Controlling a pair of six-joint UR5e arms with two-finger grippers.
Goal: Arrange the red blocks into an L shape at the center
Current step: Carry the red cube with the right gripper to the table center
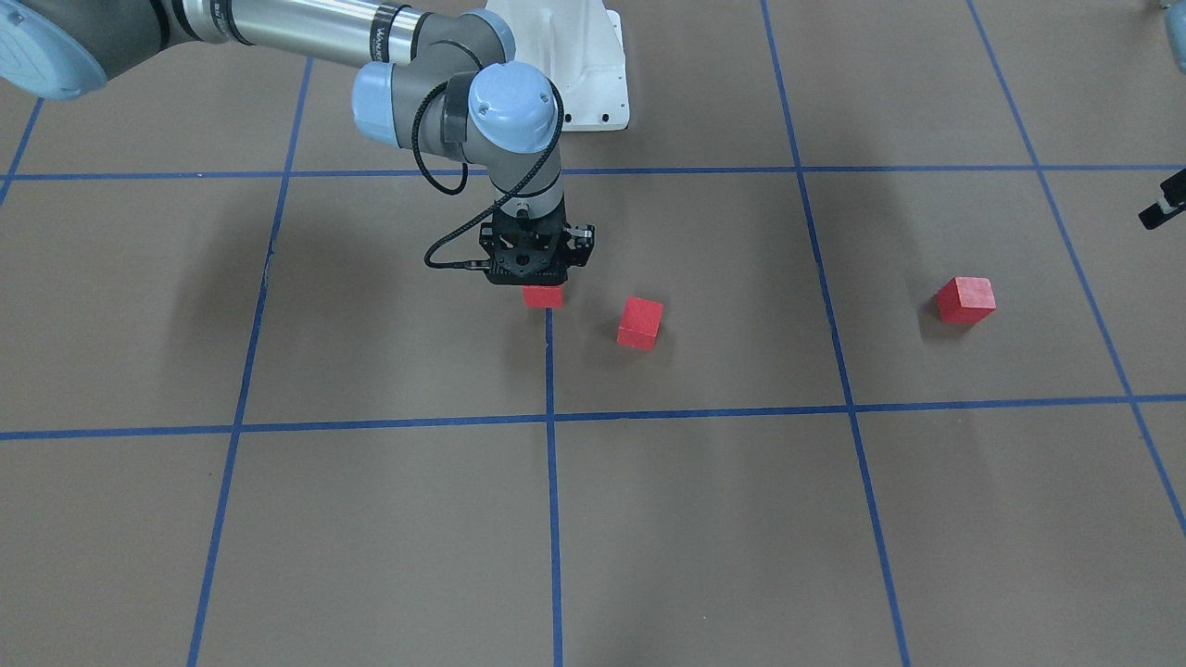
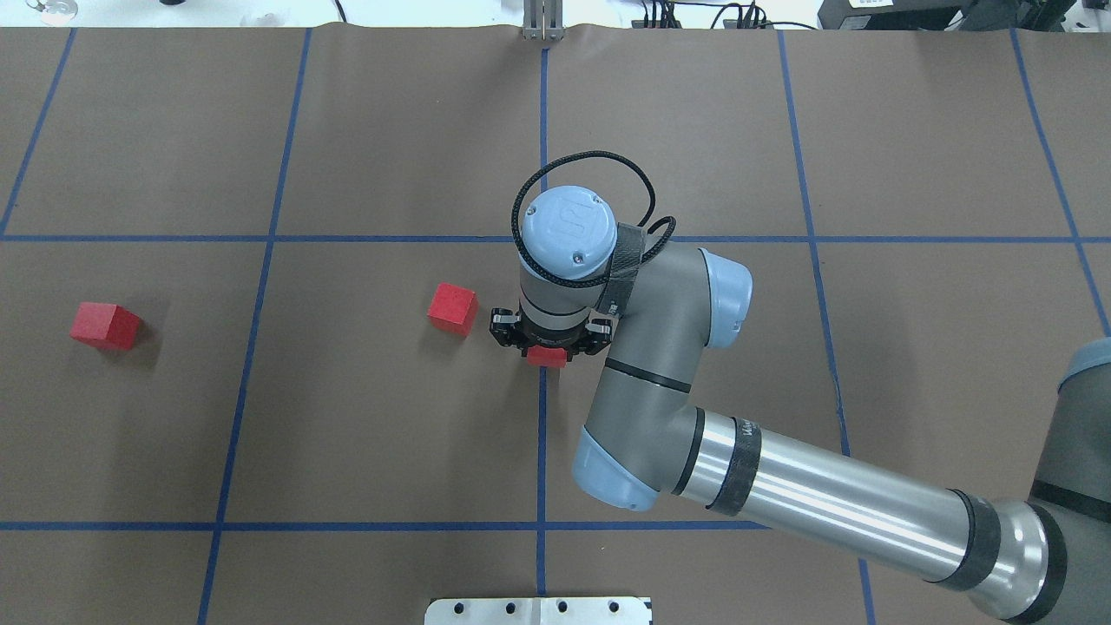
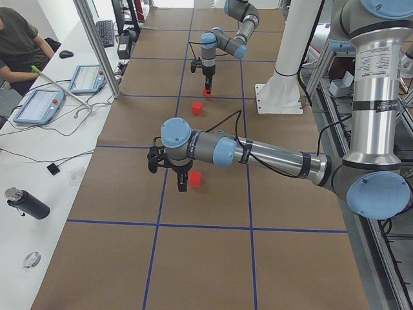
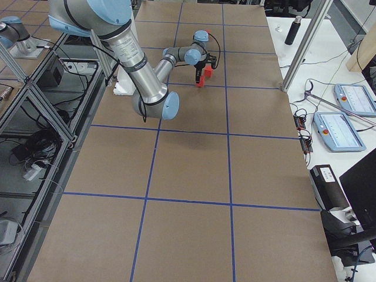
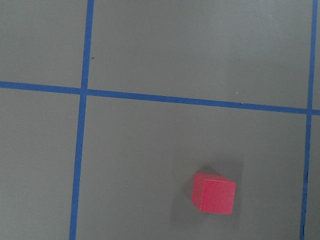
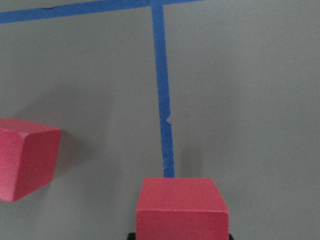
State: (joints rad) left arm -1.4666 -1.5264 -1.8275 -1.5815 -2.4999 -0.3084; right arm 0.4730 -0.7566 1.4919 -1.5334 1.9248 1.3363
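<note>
Overhead exterior: right gripper [image 2: 548,343] was clamped on a red block [image 2: 547,357] over the middle blue tape line [image 2: 542,451], frame center. Second red block [image 2: 452,308] sat just left, not touching. Third red block [image 2: 105,325] lay far left. Left gripper [image 3: 182,183] was out of frame; grip state couldn't be told.

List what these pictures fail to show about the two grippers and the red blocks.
Left gripper: cut off by the front-facing view's edge; open or shut unclear.
Right gripper: fingers hidden under its wrist, overhead.
Centre block: underside cut off in right wrist view; lifted or resting unknown.
</note>
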